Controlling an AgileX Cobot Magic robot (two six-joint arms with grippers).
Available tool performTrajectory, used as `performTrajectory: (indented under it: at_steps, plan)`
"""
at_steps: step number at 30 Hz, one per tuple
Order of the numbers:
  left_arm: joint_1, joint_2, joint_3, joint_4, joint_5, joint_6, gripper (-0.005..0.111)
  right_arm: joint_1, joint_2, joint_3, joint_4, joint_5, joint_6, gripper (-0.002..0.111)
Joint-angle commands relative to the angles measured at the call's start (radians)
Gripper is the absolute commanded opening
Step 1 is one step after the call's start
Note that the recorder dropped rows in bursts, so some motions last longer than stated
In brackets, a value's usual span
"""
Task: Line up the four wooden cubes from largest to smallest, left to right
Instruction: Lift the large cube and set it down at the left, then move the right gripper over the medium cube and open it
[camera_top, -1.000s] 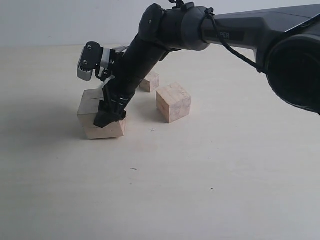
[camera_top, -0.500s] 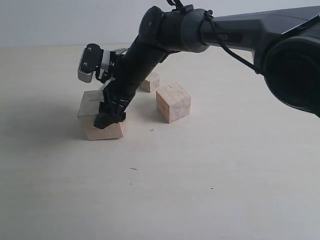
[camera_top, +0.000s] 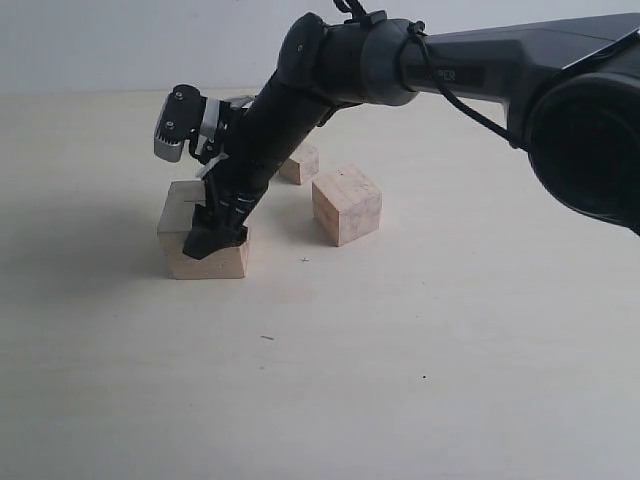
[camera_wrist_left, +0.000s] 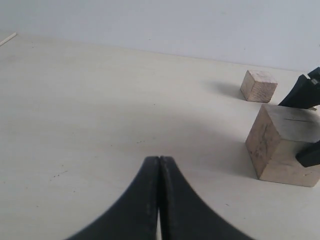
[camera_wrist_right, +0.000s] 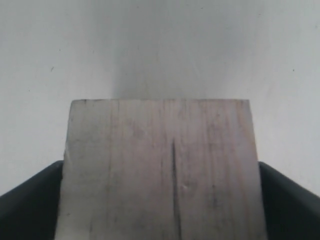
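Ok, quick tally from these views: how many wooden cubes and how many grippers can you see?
Wooden cubes: 4 (largest cube, mid-sized cube, small cube; a fourth cube shows behind the largest)
Grippers: 2 (right gripper opening around the largest cube, left gripper closed and empty)
Total: 6

A pale wooden cube (camera_wrist_right: 160, 170) fills the space between the jaws, its wide face turned to the camera. A thin dark saw-line runs along the grain of that face, just off the middle between the jaws. The two dark jaws are opening at the cube's opposite sides, one on each. Beyond the jaws and the cube's far edge lies the bare, whitish desk (camera_wrist_right: 160, 50), shadowed faintly near that edge.
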Motion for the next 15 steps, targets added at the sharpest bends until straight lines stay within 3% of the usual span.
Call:
performTrajectory:
  at_steps: [1,4,15]
  plan:
    - [-0.006,-0.006,0.003,-0.011,-0.011,0.001,0.000,0.002,-0.005,-0.012,0.036,0.003,-0.004,0.100]
    - [-0.006,-0.006,0.003,-0.011,-0.011,0.001,0.000,0.002,-0.017,-0.012,0.038,0.016,-0.002,0.105]
    - [-0.006,-0.006,0.003,-0.011,-0.011,0.001,0.000,0.002,-0.234,-0.012,-0.035,0.047,0.131,0.105]
